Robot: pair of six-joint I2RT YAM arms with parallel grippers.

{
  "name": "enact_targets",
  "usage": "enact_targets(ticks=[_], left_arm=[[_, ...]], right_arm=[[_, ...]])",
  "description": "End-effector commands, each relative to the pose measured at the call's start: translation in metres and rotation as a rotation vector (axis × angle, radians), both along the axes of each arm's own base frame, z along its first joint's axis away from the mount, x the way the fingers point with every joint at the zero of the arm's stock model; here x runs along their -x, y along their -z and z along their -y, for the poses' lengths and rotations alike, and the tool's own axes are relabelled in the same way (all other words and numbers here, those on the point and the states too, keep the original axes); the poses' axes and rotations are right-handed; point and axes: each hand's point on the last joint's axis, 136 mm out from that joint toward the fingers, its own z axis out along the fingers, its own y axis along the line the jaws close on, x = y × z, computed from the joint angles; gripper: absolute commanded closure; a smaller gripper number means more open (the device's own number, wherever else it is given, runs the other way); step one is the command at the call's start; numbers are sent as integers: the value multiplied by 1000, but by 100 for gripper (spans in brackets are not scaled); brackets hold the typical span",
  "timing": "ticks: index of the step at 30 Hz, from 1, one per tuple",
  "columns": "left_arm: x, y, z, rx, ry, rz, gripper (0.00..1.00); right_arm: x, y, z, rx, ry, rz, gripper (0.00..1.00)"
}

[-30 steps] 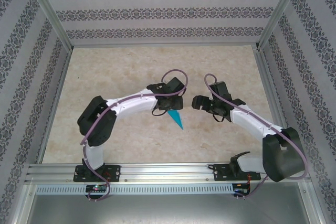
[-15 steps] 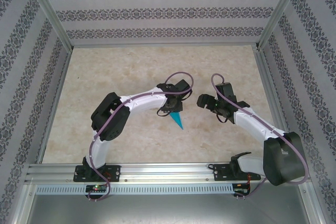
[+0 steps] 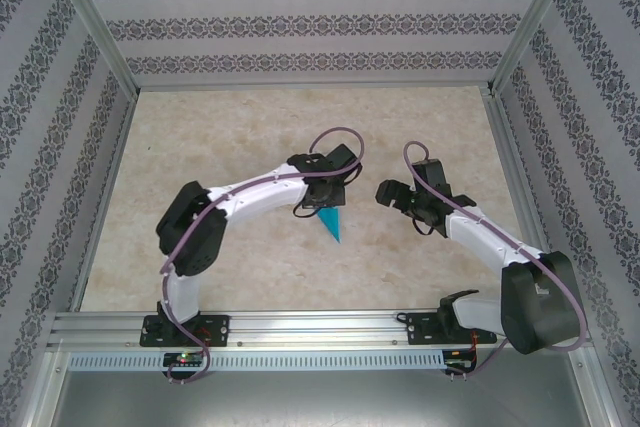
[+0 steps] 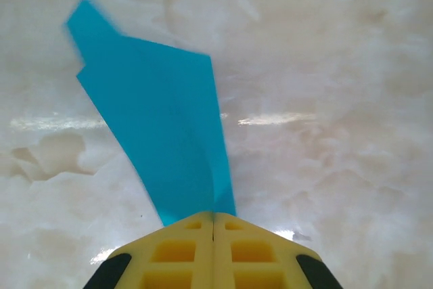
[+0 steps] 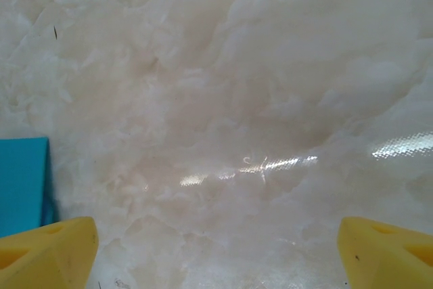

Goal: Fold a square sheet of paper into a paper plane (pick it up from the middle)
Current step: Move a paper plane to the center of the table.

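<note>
Two yellow fingers (image 4: 176,255) of the left gripper (image 4: 214,218) are pressed flat together, and a narrow, pointed, teal-blue paper plane (image 4: 159,126) is pinched by one end in the seam between them. From that seam the folded paper widens ahead of the jaws and slants off to the left of the wrist view, over a pale, marbled cream tabletop (image 4: 325,65); I cannot tell whether it touches the surface. The right gripper (image 5: 216,241) hangs over bare tabletop with its jaws spread wide and nothing between them. A teal edge of the plane lies just outside its left-hand fingertip (image 5: 47,248). From above, the two grippers stand near each other but apart.
</note>
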Motion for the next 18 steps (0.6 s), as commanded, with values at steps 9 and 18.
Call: enact_targets(ticks=[9, 18], left_arm=[[5, -34, 17, 324, 170, 222, 100], [11, -6, 26, 483, 171, 211, 100]], right_arm=[[-5, -30, -32, -198, -125, 134, 10], [10, -39, -65, -257, -213, 91, 34]])
